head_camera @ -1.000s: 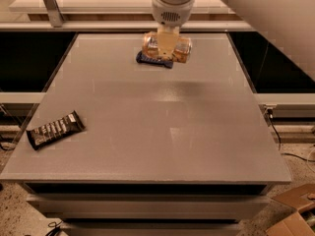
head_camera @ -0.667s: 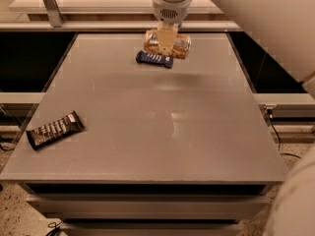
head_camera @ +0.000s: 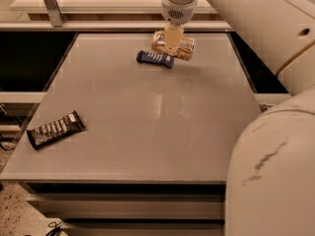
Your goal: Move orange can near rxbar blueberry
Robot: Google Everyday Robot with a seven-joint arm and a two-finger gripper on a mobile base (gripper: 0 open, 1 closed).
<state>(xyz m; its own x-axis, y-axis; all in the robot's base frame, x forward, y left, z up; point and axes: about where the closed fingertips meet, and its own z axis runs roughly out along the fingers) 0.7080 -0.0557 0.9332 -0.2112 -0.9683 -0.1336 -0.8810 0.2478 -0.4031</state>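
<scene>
Gripper point(head_camera: 173, 41) at tbl's point(head_camera: 147, 132) far side, jaws clamped on orange can point(head_camera: 187, 47), just beside rxbar blueberry point(head_camera: 155, 58).

far edge: end effector point(head_camera: 173, 42) gripping orange can point(head_camera: 186, 47), rxbar blueberry point(head_camera: 155, 58) beside | front-left: dark bar point(head_camera: 55, 129) | centre: open

We saw the claw point(head_camera: 173, 39) at the upper centre of the frame, above the far edge of the tabletop point(head_camera: 147, 107), clasped on the orange can point(head_camera: 187, 47). The rxbar blueberry point(head_camera: 155, 58) lay flat on the tabletop just below and left of the orange can. A larger wrapped bar point(head_camera: 55, 129) lay well apart from both, at the tabletop's lower left, near its left edge.
</scene>
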